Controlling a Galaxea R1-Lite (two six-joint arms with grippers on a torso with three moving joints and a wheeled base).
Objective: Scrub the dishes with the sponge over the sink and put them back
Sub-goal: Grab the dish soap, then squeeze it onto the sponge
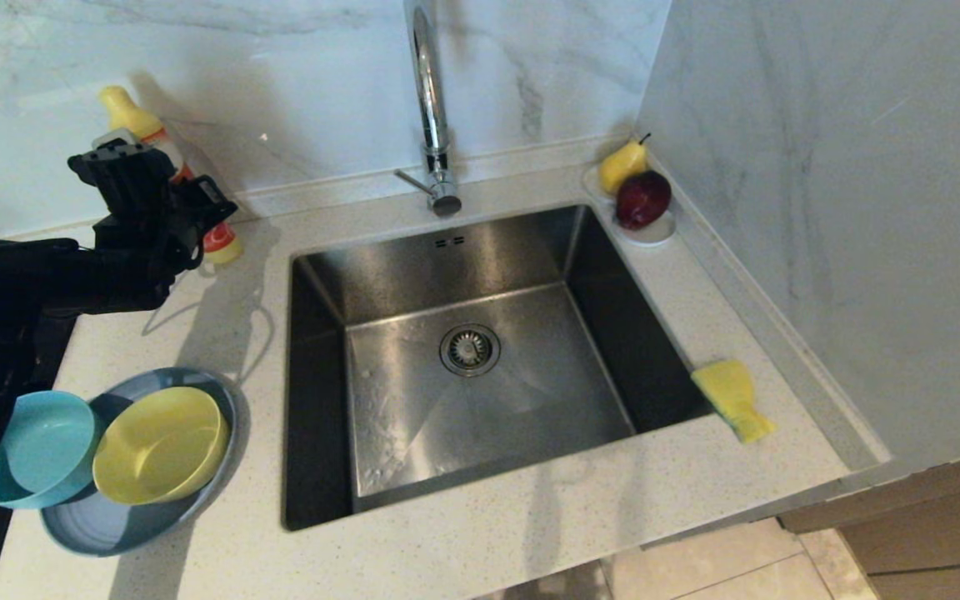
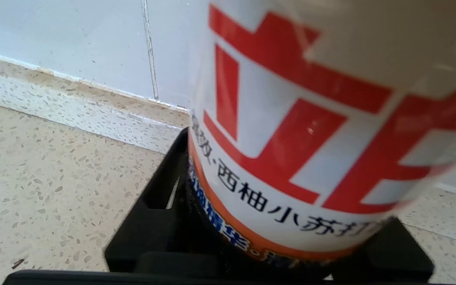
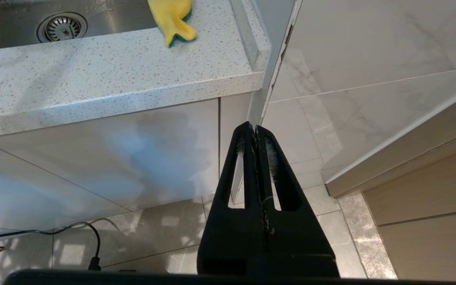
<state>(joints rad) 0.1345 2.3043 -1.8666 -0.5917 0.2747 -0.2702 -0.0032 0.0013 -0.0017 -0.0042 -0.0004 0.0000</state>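
The grey-blue plate (image 1: 105, 529) sits on the counter left of the sink (image 1: 530, 375). It carries the yellow bowl (image 1: 159, 446), and the teal-blue bowl (image 1: 42, 446) leans on its left rim. The yellow sponge (image 1: 734, 398) lies on the counter at the sink's right front corner and also shows in the right wrist view (image 3: 171, 18). My left gripper (image 1: 197, 221) is at the back left by the wall, its fingers (image 2: 160, 206) closed round a white, red-lettered detergent bottle (image 2: 291, 118). My right gripper (image 3: 255, 130) is shut and empty, above counter height in front of the counter.
A chrome gooseneck tap (image 1: 430, 108) rises behind the sink. A small white dish (image 1: 655, 233) with a pear (image 1: 622, 164) and a dark red fruit (image 1: 642, 198) stands at the back right corner. A marble wall closes the right side.
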